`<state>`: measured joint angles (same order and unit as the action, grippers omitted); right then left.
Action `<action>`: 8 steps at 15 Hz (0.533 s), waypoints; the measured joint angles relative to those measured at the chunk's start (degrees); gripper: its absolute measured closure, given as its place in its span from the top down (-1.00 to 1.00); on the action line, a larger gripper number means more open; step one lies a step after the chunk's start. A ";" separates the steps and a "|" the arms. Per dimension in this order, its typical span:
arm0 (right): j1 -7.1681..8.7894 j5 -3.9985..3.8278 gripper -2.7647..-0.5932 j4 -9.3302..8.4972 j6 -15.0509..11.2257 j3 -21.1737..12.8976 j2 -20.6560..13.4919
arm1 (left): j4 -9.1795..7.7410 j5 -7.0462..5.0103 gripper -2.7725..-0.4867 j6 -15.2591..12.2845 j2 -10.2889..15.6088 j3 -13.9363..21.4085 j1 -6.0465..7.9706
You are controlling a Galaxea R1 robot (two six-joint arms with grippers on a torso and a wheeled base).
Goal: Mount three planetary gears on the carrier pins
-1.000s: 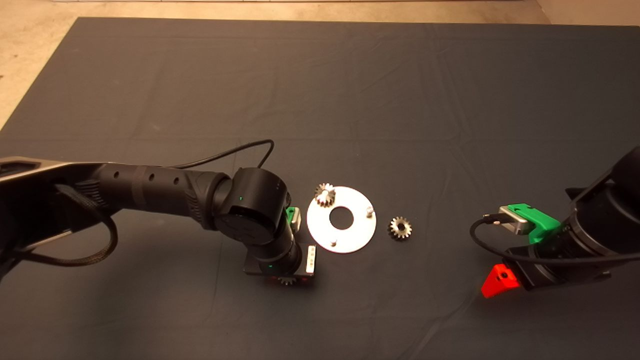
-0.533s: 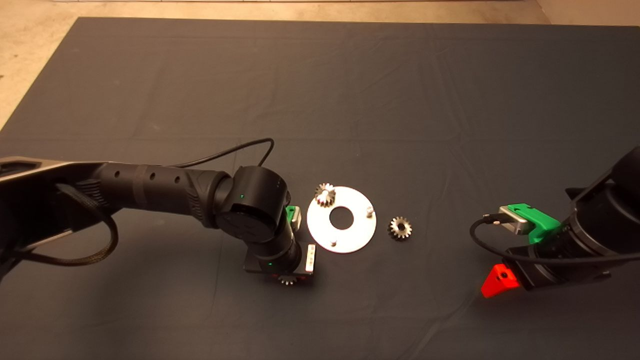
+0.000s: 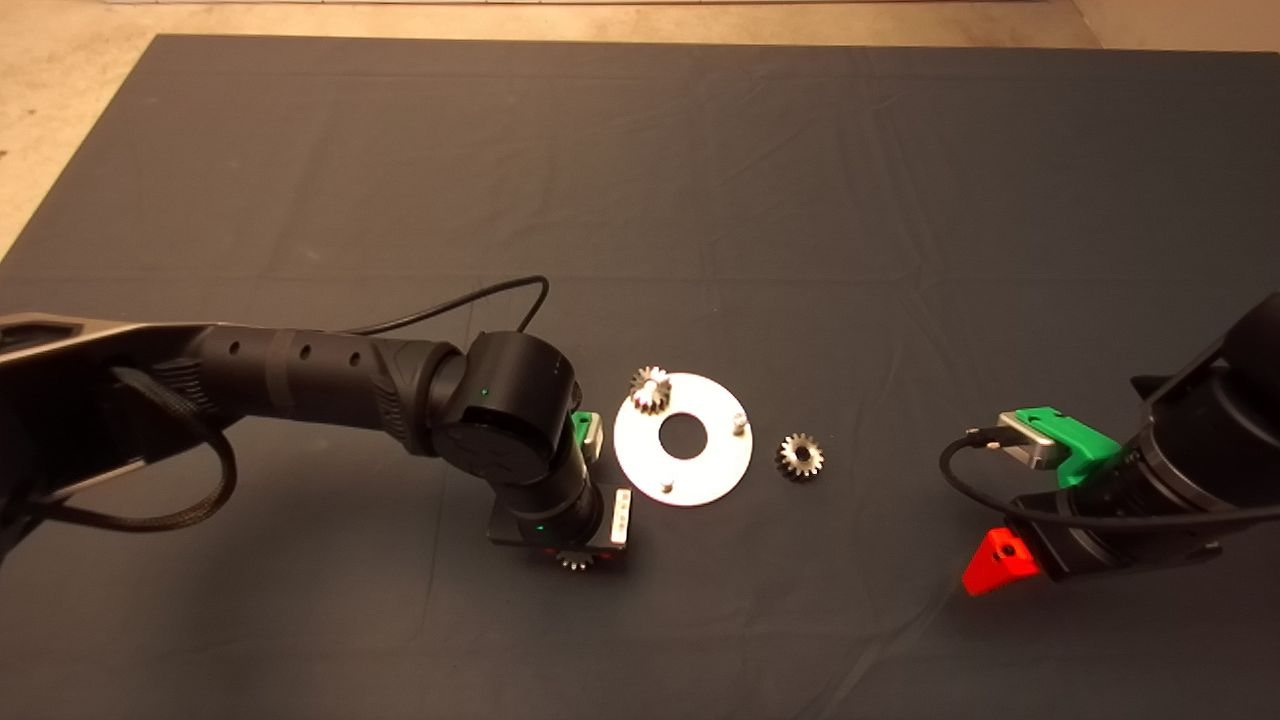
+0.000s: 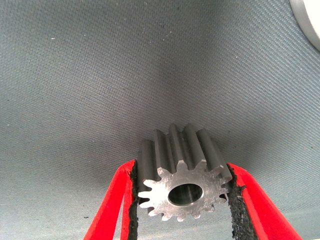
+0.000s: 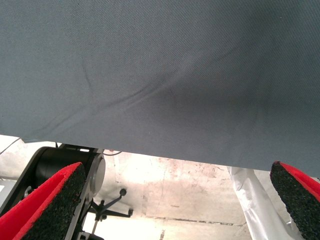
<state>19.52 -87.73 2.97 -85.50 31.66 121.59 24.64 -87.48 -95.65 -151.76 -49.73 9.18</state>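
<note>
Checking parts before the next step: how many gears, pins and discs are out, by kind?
Gears: 3, one on a pin, one loose on the mat, one in the left end effector.
Pins showing bare: 2.
Disc: 1.
Total: 6.

We see warm, dim overhead light on the mat [image 3: 700, 180], soft shadows under both arms, and glare on the disc [image 3: 712, 470]

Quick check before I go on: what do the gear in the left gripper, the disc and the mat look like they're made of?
Gear in the left gripper: likely bare steel, with a bright machined face and dull grey teeth.
Disc: probably metal, silver-white with a flat satin sheen.
Mat: dark woven fabric; the weave and soft creases show.
</note>
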 joint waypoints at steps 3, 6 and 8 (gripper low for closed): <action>0.00 0.02 0.99 0.00 0.00 0.00 0.00 | 0.00 0.00 -0.64 -0.02 0.00 0.00 0.00; 0.00 0.02 0.99 0.00 0.00 0.00 0.00 | 0.00 -0.17 -0.66 -0.05 -0.15 0.06 0.00; 0.00 -0.01 0.99 0.00 0.00 0.00 0.00 | 0.02 -0.19 -0.70 -0.05 -0.17 0.15 -0.01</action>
<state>19.52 -87.74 2.97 -85.50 31.66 121.59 24.66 -87.67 -95.70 -151.93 -49.58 9.17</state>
